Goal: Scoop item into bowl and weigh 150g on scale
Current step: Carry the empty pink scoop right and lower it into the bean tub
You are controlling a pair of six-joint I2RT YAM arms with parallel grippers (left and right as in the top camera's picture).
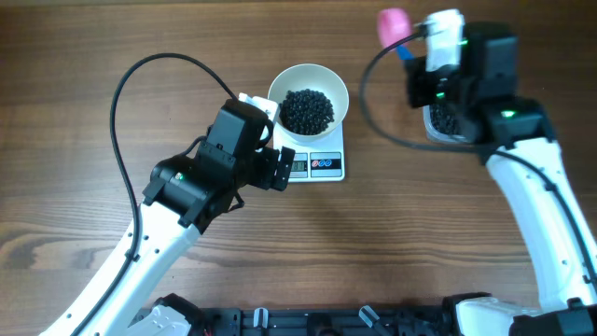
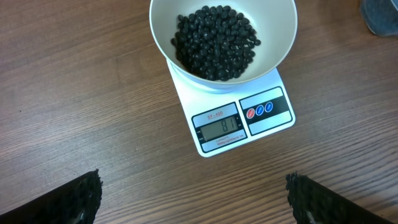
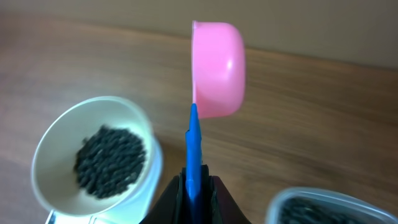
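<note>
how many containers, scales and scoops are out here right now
containers: 2, the white bowl and the clear tub
scales: 1, the scale
scoops: 1, the pink scoop
total: 4

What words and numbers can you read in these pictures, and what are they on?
"SF-400": small label above the display on the scale.
"81": on the display, last digit unsure.
Tiny print under the display and signs on the round buttons: too small to read.
No other writing shows.
</note>
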